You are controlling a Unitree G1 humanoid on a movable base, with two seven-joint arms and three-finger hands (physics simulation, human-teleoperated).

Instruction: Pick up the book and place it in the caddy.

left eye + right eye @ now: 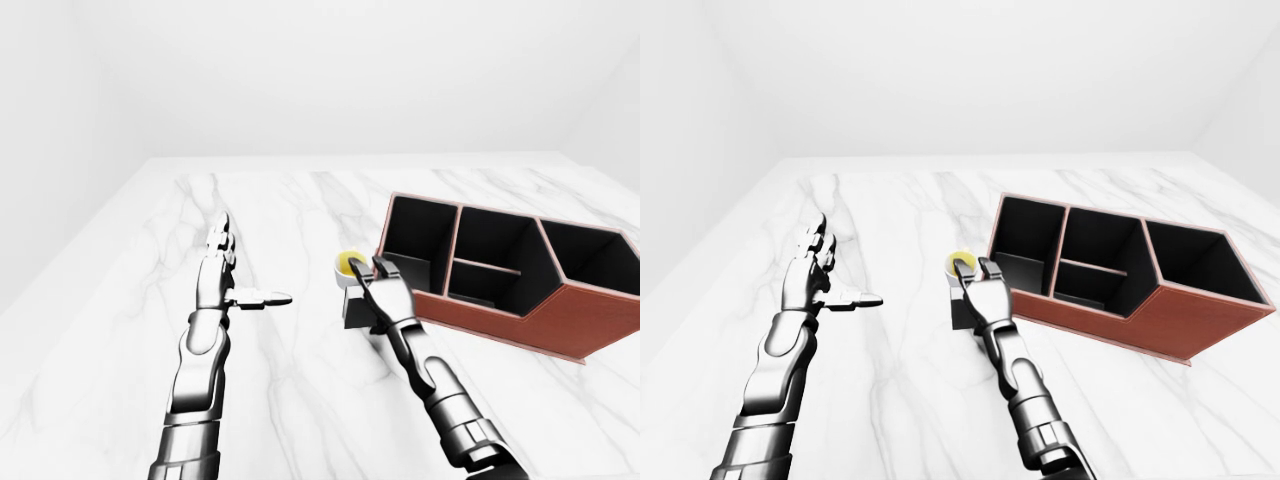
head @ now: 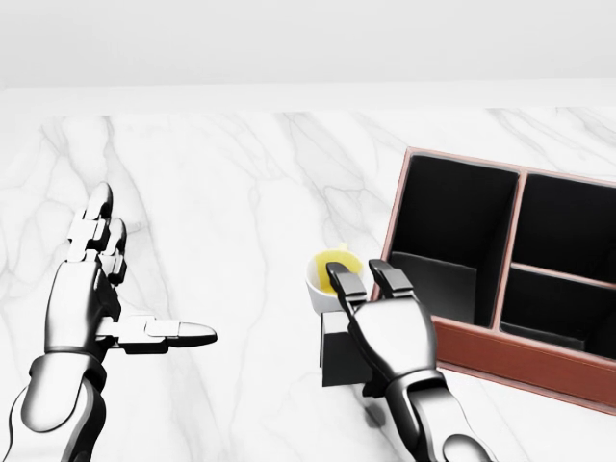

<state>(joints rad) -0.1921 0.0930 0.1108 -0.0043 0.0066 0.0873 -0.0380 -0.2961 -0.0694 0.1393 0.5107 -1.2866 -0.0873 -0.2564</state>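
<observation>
1. In the head view, our right hand (image 2: 385, 332) covers most of the black book (image 2: 339, 348), so we see only its left part, just under and left of the palm. Two fingers reach up over the book toward the cup (image 2: 325, 279), which sits just beyond the fingertips. We cannot tell whether the fingers grip the book or merely lie over it; the thumb is hidden.
2. In the same view, the caddy (image 2: 500, 351) lies just right of that hand, its far right end cut off by the picture's edge. Our left hand (image 2: 91, 298) is spread, fingers straight up and thumb pointing right, well apart from the book, over the marble table (image 2: 241, 192).
3. The left-eye view shows the whole caddy, including a slanted third section the head view misses.
4. The right-eye view shows the book as a dark block below the cup, touching the caddy's near wall or nearly so.
</observation>
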